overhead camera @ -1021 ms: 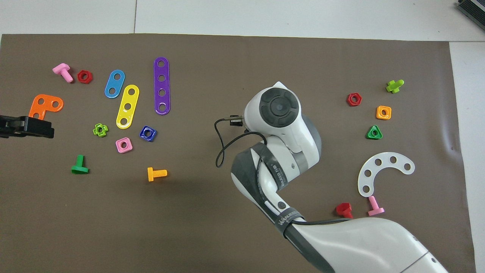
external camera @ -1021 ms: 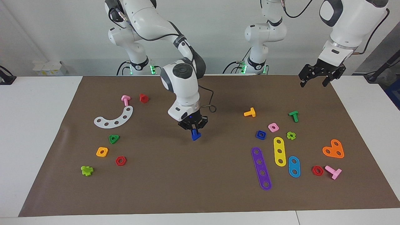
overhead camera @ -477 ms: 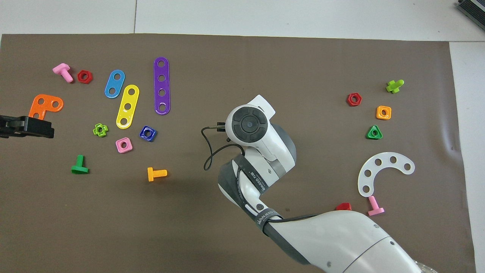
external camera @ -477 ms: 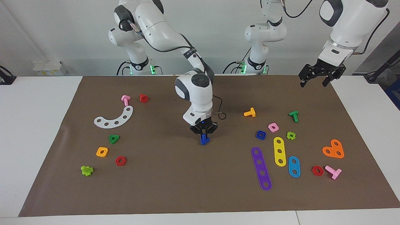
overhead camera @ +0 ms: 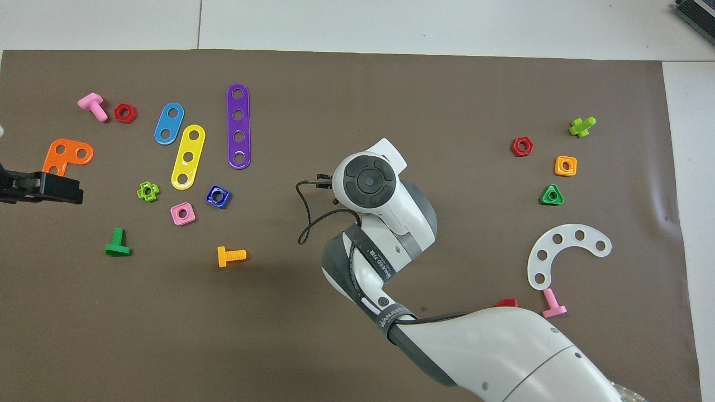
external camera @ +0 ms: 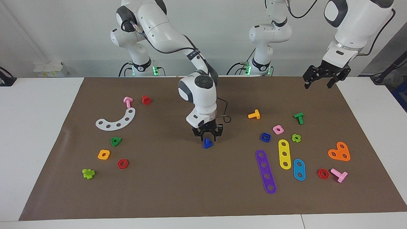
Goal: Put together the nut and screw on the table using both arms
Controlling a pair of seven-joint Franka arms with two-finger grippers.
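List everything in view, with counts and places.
Blue plastic triangular-head screw: one, mid-mat.
Blue square plastic nut: one, toward left arm's end.
Other screws: six; orange, green, pink (left arm's end); pink, red, lime (right arm's).
Other nuts: six; pink, lime, red (left arm's end); green, orange, red (right arm's).
Flat perforated pieces: five; purple, yellow, light-blue, orange (left arm's end); curved white (right arm's).
Brown mat: one, covering white table.
Right gripper: open, over screw.
Left gripper: open, waiting over mat edge.

You see a matt brown paper-like mat (external camera: 178,190), smooth white desk (external camera: 35,127), glossy blue plastic screw (external camera: 207,143) and nut (external camera: 265,137), shiny white arm shells (overhead camera: 503,352), matt black left hand (external camera: 325,76).
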